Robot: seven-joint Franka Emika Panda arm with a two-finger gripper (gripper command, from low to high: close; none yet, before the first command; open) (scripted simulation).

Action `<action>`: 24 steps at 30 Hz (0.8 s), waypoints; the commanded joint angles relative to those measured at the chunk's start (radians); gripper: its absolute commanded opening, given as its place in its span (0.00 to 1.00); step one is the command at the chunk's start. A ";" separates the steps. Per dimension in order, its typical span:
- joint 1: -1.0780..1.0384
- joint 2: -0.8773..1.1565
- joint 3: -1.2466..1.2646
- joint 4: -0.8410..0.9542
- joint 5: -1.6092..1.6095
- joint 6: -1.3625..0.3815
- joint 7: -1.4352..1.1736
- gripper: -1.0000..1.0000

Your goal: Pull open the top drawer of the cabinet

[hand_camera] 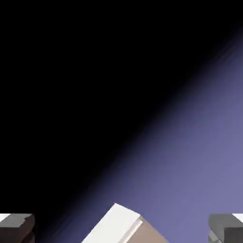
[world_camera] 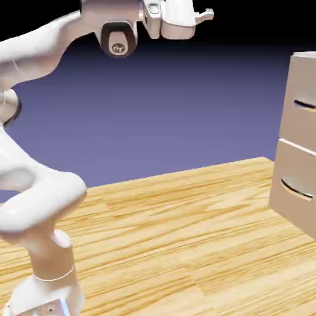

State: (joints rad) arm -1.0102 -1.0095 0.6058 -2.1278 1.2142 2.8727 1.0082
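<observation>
Table: wood top [world_camera: 179, 228], ran across bottom of ext. view, under arm & cabinet
Arm: white [world_camera: 43, 207], rose at ext. view's left, bent over at top w/ hand reaching toward ext. view's right
Cabinet: pale beige-grey [world_camera: 293, 139], at ext. view's right edge, partly cut off; in hand view just a tilted corner showed, bottom middle
Top drawer: upper front [world_camera: 299, 126], above lower front [world_camera: 295, 197]; looked shut, flush w/ body
Handle: dark curved slot [world_camera: 305, 105], long axis roughly level, dipping a bit toward ext. view's right; right end out of frame
Pincer: open, tips [hand_camera: 121, 228] wide apart, nothing between them but backdrop & cabinet corner; up near top of ext. view, well apart from cabinet
Key relation: handle lay lower than pincer & well off to ext. view's right, so next move prob. needed down + fwd, w/ tips lined up to slot
Roll: cabinet corner sat askew in hand view, so wrist prob. needed a turn before grip
Progress: judged at start, approach step, no contact w/ handle
Risk: coming in too high could hit cabinet top [world_camera: 305, 54] or miss slot
</observation>
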 commanded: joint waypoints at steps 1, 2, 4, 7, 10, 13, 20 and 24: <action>-0.036 -0.016 0.022 0.024 0.043 -0.006 0.009 0.50; -0.073 -0.031 0.043 0.048 0.086 -0.012 0.019 0.50; -0.145 -0.062 0.086 0.097 0.172 -0.023 0.038 0.50; -0.254 -0.109 0.150 0.169 0.301 -0.041 0.066 0.50; -0.362 -0.156 0.215 0.242 0.431 -0.058 0.095 0.50; -0.471 -0.203 0.279 0.314 0.560 -0.076 0.123 0.50; -0.725 -0.312 0.430 0.484 0.861 -0.117 0.189 0.50; -0.870 -0.374 0.516 0.580 1.033 -0.140 0.227 0.50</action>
State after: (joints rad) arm -1.8800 -1.3834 1.1213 -1.5474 2.2473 2.7329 1.2355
